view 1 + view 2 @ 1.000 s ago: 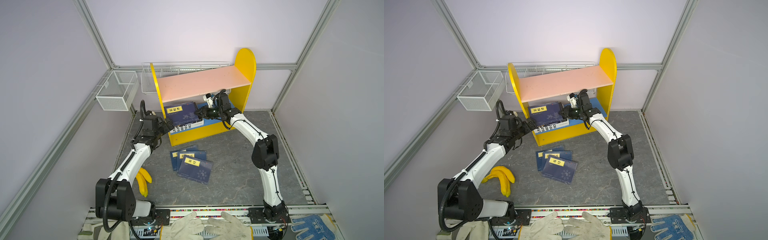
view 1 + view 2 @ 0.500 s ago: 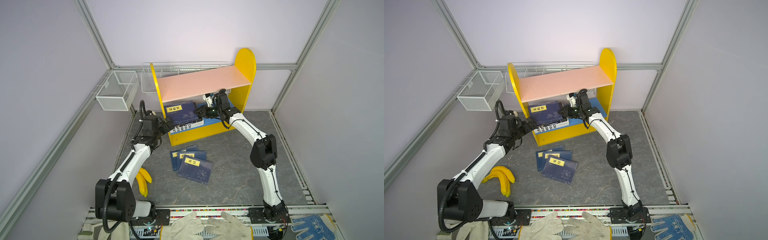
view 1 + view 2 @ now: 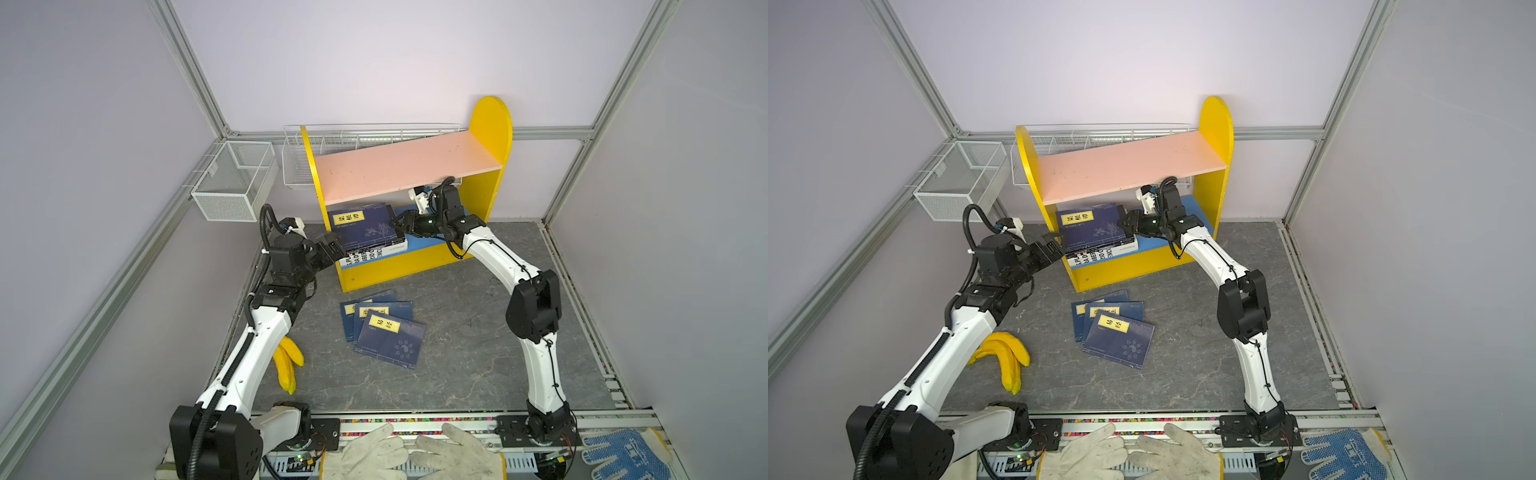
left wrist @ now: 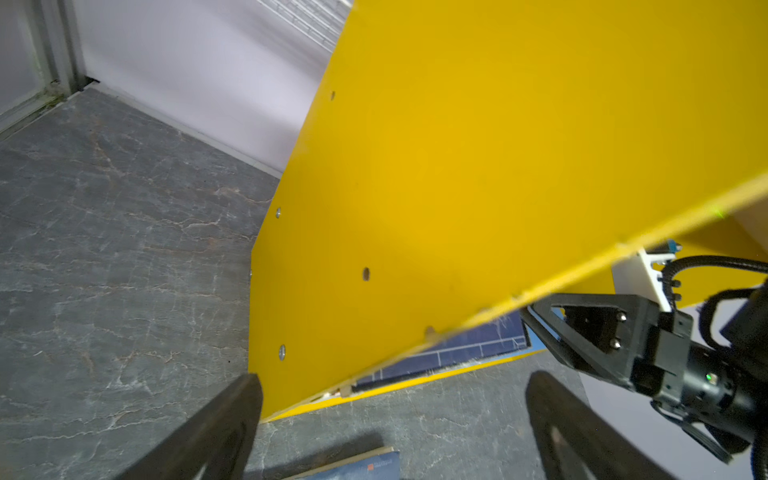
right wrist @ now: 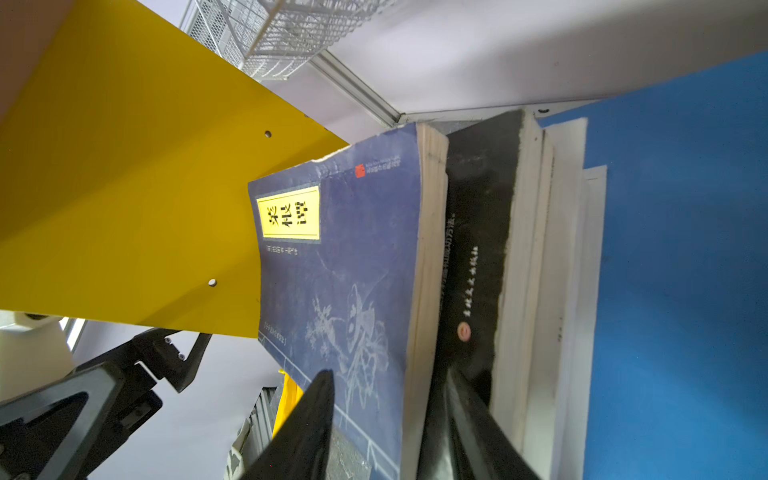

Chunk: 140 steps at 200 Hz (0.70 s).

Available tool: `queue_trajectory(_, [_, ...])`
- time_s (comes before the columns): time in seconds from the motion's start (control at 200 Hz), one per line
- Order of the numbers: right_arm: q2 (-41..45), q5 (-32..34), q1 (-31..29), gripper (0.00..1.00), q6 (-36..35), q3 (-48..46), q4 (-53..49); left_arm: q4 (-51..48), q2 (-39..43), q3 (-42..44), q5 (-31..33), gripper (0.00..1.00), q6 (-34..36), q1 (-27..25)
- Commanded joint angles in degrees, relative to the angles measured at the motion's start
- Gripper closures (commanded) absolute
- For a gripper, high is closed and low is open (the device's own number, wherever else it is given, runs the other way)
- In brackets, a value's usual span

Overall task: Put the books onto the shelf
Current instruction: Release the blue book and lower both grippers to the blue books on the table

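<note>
grey floor (image 3: 457, 332), shelf (image 3: 407, 166) hides stacked books (image 3: 363, 226) (partly)

L pincer (image 4: 392, 380) wide, R pincer (image 5: 388, 374) ajar

shelf (image 3: 492, 124) holds stacked books (image 3: 361, 228); three books (image 3: 390, 336) outside

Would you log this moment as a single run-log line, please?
phase: shelving | right gripper: jaws apart around navy book on shelf | left gripper: open beside shelf | floor: three navy books
</note>
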<state>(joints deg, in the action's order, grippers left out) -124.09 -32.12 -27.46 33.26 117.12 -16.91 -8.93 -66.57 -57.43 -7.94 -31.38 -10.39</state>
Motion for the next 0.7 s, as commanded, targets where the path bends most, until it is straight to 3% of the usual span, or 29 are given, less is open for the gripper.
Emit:
queue_trajectory(0.0, [10.20, 2.86, 0.54, 0.50, -3.81, -5.03, 2.69, -3.32, 2.91, 2.32, -7.17, 0.01, 3.50, 0.29])
queue_trajectory(0.16, [23.66, 11.98, 0.41, 0.35, 0.54, -27.20, 12.11, -7.70, 8.76, 7.94, -12.73, 0.01, 1.08, 0.01])
queue_trajectory(0.33, [35.89, 17.10, -0.20, 0.28, 2.10, -42.98, 10.62, -14.57, 13.71, 12.30, -13.57, 0.00, -0.18, -3.92])
queue_trajectory(0.545, [49.36, 21.48, -4.27, 0.18, 8.77, -64.29, 8.30, -13.63, 16.72, 21.74, -10.11, 0.00, -5.20, -12.08])
queue_trajectory(0.695, [54.64, 21.88, -7.74, 0.11, 14.93, -79.08, 12.47, -10.41, 18.03, 28.08, -5.81, 0.01, -9.12, -15.54])
